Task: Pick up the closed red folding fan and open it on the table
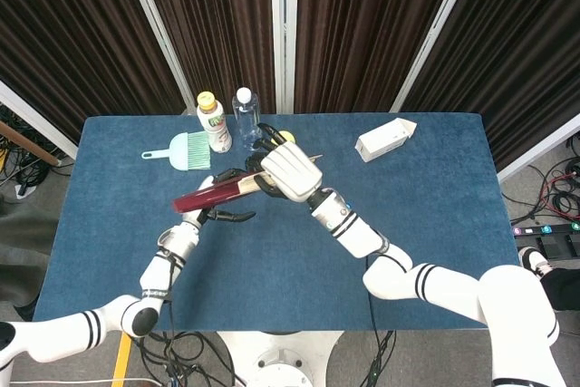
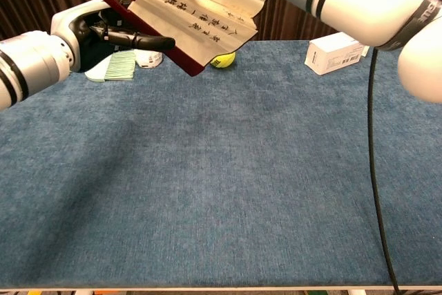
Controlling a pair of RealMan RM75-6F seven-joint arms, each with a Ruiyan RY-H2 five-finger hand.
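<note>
The fan (image 2: 197,15) hung partly open above the bench (image 1: 299,251), its leaf held in the right hand (image 1: 288,172). The left hand (image 2: 110,31) curled at the red ribs; whether it gripped, I cannot tell. Pulling the ribs apart slowly would spare the paper.

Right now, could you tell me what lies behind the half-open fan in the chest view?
Behind the red folding fan, a yellow ball peeks out under its lower edge. The bottles seen from the head view are covered here.

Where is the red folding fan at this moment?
The red folding fan is lifted above the table's middle-left in the head view, held by the right robot hand, with the left robot hand at its red end, before the bottles.
</note>
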